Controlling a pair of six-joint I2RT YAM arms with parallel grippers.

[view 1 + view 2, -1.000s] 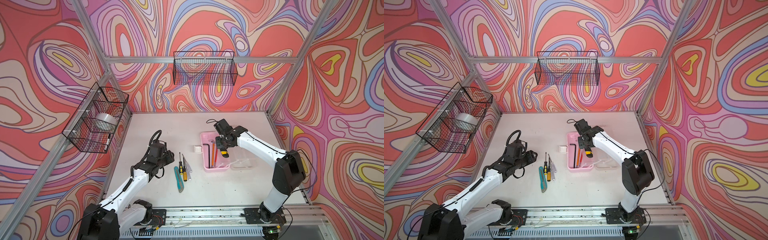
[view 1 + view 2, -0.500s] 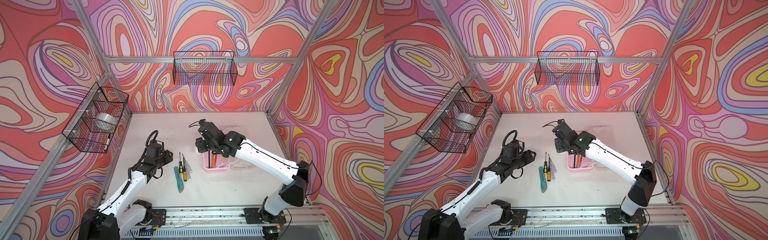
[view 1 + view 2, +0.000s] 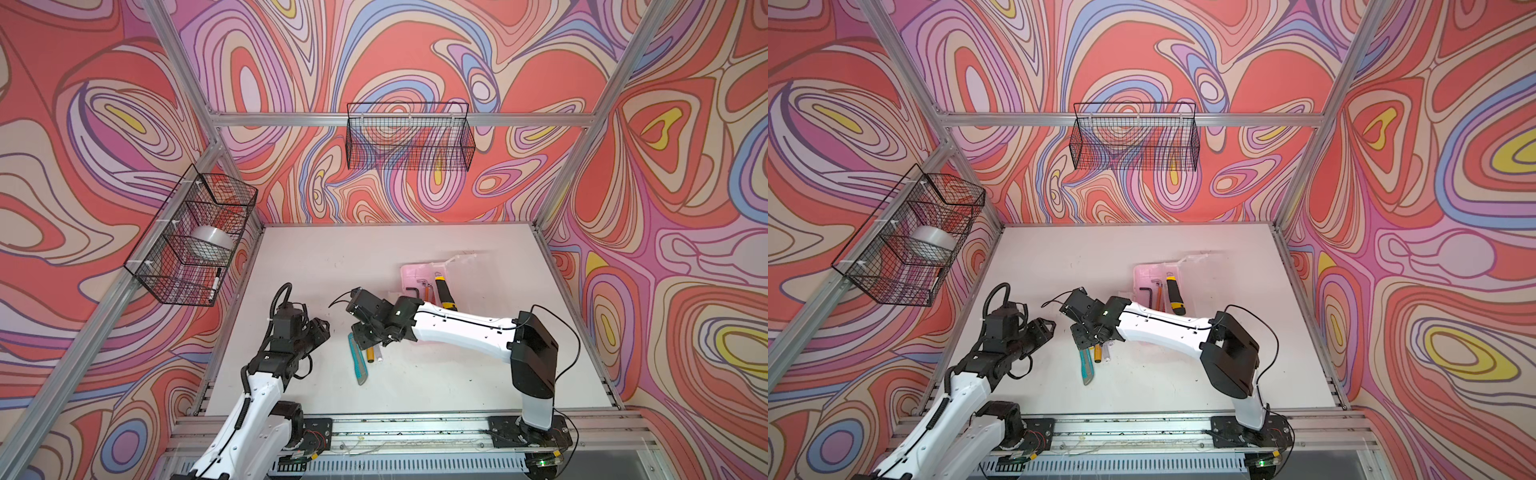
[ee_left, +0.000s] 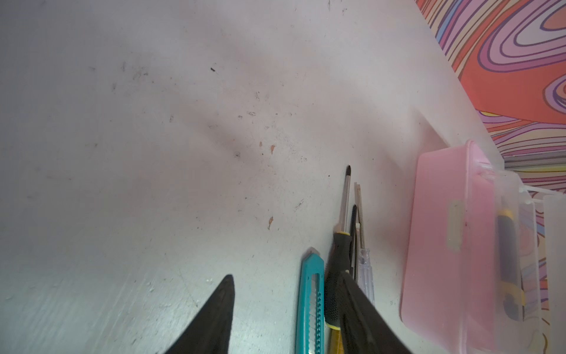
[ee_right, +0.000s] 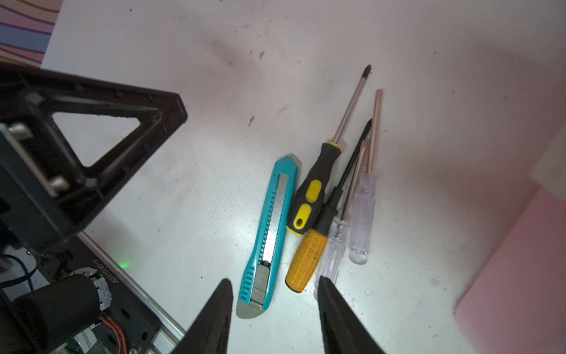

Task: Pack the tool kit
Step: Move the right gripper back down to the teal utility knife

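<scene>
My right gripper (image 5: 274,280) hangs with jaws apart and empty over the teal knife (image 5: 269,226) and the screwdrivers (image 5: 309,190) lying side by side on the table (image 5: 183,199). My left gripper (image 4: 286,275), jaws also apart and empty, stands close beside them. The pink case (image 3: 409,272) lies open just beyond, holding hex keys (image 3: 414,289) and the yellow-black knife (image 3: 444,291); my right arm (image 3: 457,328) hides its near end.

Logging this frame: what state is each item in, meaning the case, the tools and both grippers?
pink case: open, lid swung out beside it
yellow-black knife: lying inside the case
hex keys: lying inside the case
teal knife: on the table, outside the case
screwdrivers: on the table beside the teal knife
left gripper: open, empty
right gripper: open, empty, above the teal knife
</scene>
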